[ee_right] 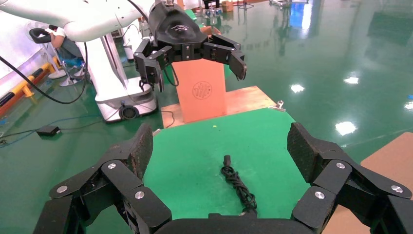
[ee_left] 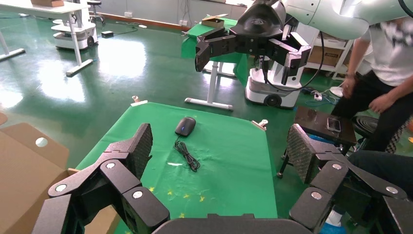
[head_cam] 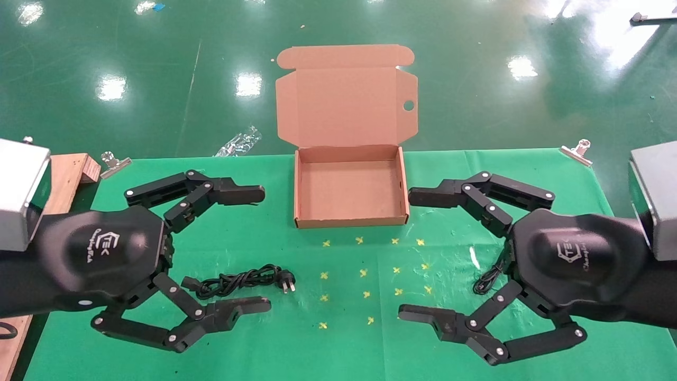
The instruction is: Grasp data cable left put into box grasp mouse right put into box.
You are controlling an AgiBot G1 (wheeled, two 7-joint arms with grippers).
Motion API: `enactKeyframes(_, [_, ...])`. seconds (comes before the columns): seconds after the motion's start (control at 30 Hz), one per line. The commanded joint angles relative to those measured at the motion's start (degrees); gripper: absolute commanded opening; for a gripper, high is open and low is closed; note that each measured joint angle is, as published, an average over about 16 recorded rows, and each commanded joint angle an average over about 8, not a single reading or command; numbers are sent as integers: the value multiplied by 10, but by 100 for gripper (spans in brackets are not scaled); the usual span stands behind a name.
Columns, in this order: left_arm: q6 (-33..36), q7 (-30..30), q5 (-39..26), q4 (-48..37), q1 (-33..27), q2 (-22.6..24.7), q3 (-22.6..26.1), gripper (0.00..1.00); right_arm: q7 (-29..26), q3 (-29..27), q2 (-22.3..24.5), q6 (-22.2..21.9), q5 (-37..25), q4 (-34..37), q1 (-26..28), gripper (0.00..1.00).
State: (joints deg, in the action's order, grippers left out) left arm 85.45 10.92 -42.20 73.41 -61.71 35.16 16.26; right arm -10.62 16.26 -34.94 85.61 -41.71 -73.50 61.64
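Both grippers, left and right, hover high over the green tabletop with fingers spread wide, holding nothing. Neither item is packed yet: the box at twelve o'clock stands open and empty. Its data cable lies between the left fingers, while the mouse sits under the right gripper, hidden from the head view.

Green table: box, data cable, mouse
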Motion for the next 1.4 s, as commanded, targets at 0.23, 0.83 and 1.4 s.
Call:
enactKeyframes(0.23, [0,0,0,0,0,0,0,100,0,0,0,0,0,0,0,100])
enactKeyframes(0.83, [0,0,0,0,0,0,0,100,0,0,0,0,0,0,0,100])
enactKeyframes(1.4, [0,0,0,0,0,0,0,100,0,0,0,0,0,0,0,100])
